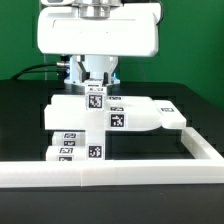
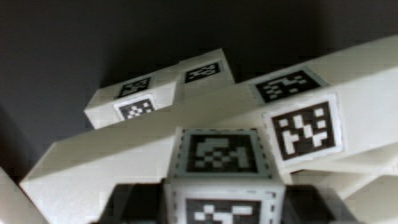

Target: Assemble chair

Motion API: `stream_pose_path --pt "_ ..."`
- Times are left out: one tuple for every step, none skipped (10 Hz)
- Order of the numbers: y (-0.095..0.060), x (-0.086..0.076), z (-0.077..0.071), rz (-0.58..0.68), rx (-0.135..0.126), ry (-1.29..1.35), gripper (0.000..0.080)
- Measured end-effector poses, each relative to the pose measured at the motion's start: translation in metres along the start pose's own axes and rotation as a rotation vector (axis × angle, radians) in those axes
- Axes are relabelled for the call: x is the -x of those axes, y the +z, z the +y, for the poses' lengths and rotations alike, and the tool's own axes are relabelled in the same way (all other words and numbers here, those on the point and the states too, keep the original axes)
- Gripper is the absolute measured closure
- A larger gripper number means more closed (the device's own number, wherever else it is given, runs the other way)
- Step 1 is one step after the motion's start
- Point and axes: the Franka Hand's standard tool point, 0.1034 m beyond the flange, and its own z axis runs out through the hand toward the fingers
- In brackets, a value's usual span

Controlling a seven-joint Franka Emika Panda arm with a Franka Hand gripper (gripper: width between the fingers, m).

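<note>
we lose the gripper (image 1: pixel 94 86) fingertips behind the chair (image 1: pixel 100 118) block, our wrist view blurs its tags, arm cropped above

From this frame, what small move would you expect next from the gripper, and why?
Probably a gentle opening to release the part. The gripper appears closed on a small white tagged block standing atop the blocky white plastic chair assembly; whether it is fully seated cannot be told.

I see the chair (image 1: pixel 100 118), a partly joined cluster of blocky white pieces with black-and-white square tags, on the black table. One upright tagged block rises at twelve o'clock; a flat panel extends toward three o'clock; stacked blocks sit toward seven o'clock.
</note>
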Motion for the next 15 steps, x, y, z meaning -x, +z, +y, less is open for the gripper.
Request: stream_pose_path --pt "0.0 -0.0003 -0.0004 0.0 -0.001 0.066 0.0511" --pt "0.0001 -0.0005 -0.0007 0.0 -0.003 0.106 0.0511" --pt "0.0001 -0.0008 -0.0013 -0.001 -0.004 0.208 0.0511" --pt "0.0003 -0.0008 -0.0021 0.001 -0.005 0.292 0.0511" --pt "0.0003 -0.0012 -0.0038 0.007 -0.008 0.377 0.0511" --pt "0.0003 -0.0014 -0.0054 0.01 -0.011 0.452 0.0511" --pt "0.0003 -0.0012 -0.0059 0.008 -0.015 0.495 0.0511" --pt "0.0007 -0.0008 -0.006 0.008 -0.015 0.497 0.0411" --pt "0.0009 -0.0007 -0.0059 0.008 -0.014 0.475 0.0411" --pt "0.0008 -0.0007 -0.006 0.008 -0.014 0.413 0.0273" --pt "0.0007 -0.0003 -0.0069 0.008 -0.014 0.397 0.0189" --pt "0.0009 -0.0003 -0.0075 0.013 -0.015 0.324 0.0189" --pt "0.0014 0.0002 -0.0073 0.015 -0.014 0.201 0.0158" --pt "0.0014 0.0002 -0.0071 0.015 -0.013 0.14 0.0152" --pt "0.0014 0.0001 -0.007 0.015 -0.013 0.069 0.0152"
